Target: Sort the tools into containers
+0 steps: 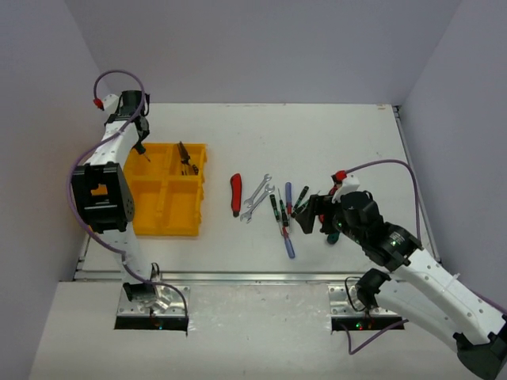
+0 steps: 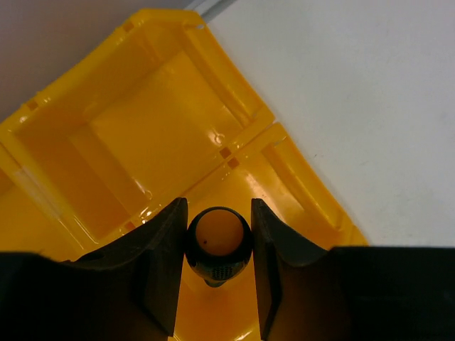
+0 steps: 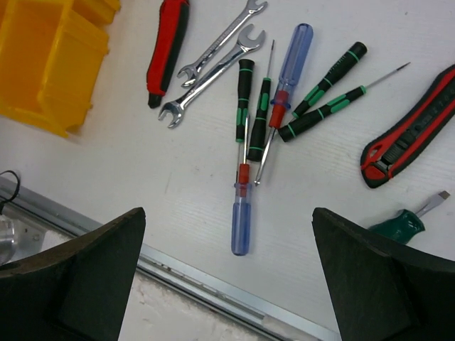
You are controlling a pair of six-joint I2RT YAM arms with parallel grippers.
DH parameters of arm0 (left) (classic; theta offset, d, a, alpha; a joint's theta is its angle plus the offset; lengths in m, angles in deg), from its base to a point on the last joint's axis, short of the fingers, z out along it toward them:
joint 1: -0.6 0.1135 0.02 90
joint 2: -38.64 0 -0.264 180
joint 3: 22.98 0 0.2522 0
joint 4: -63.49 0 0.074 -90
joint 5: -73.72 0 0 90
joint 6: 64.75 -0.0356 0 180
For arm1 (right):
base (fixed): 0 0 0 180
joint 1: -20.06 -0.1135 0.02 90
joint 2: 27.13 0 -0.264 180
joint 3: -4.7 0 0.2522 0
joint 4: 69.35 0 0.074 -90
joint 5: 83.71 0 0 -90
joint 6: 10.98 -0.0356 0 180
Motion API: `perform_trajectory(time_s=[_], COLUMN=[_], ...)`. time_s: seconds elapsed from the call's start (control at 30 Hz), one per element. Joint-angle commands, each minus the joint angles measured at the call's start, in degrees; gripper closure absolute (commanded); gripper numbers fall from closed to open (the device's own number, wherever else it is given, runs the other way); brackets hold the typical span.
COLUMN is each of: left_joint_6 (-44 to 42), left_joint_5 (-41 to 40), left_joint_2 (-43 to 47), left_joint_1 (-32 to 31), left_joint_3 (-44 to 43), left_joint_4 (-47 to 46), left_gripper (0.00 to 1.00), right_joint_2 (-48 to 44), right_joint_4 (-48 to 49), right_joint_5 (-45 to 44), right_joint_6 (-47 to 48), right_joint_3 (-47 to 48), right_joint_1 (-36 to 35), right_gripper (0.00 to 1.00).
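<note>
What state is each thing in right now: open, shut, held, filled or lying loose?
left gripper: shut on a screwdriver, above the tray.
right gripper: open, holding nothing.
tray: pliers in one far compartment.
wrenches: lying loose on the table.

The white table (image 1: 333, 142) is carrying a yellow tray (image 1: 178, 207), which is sitting close to its left edge. Toward the middle, nearer the front edge, a red-handled knife (image 1: 235, 195) is lying beside two silver wrenches (image 1: 257, 198). Right of them, green-black screwdrivers (image 3: 245, 99) and two blue-handled screwdrivers (image 3: 242, 222) are lying crossed. Further right, a red-black knife (image 3: 412, 128) and a green stubby screwdriver (image 3: 398, 226) are resting.
</note>
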Motion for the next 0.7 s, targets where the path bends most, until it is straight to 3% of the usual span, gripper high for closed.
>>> perform_trajectory(time_s=[0.0,0.03,0.07,0.1,0.17,0.23,0.3,0.37,0.5,0.67], left_joint_6=[-1.7,-1.6,-1.5,-1.4,-1.2,-0.7,-0.3,-0.7,-2.7,-4.6], left_joint_5=[1.1,2.3,3.6,4.8,6.3,7.1,8.3,10.0,16.2,24.9], left_joint_2=[-2.2,-2.4,-2.3,-2.0,-0.9,2.2,6.5,10.3,26.5,49.3], left_joint_1=[-0.9,-1.0,-1.0,-1.1,-1.2,-1.7,-2.1,-2.3,-3.3,-7.2], left_joint_3=[-2.4,-2.0,-1.8,-1.7,-1.6,-1.6,-1.3,-1.0,4.9,24.6], left_joint_4=[0.7,0.5,0.3,0.2,0.4,1.5,2.1,2.8,2.4,-5.7], left_gripper=[1.00,0.99,0.91,0.73,0.49,0.15,0.04,0.00,0.00,0.00], right_joint_2=[1.2,2.2,3.7,5.4,7.7,11.2,14.3,16.4,21.4,27.9], right_joint_4=[-5.7,-7.2,-8.5,-9.2,-10.0,-9.9,-8.4,-7.2,-3.8,0.4], right_joint_5=[-6.8,-7.8,-9.3,-11.0,-11.5,-8.9,-5.2,-3.1,-0.2,0.9], right_joint_6=[1.4,1.0,0.6,0.3,-0.5,-1.2,-1.1,-0.7,-0.3,0.0], right_joint_3=[4.0,4.6,5.2,5.4,5.7,5.5,4.4,3.6,0.5,-1.7], right_joint_1=[0.1,0.2,0.2,0.4,1.5,5.6,12.1,14.9,19.1,22.3], right_gripper=[0.01,0.01,0.01,0.01,0.01,0.01,0.01,0.01,0.01,0.08])
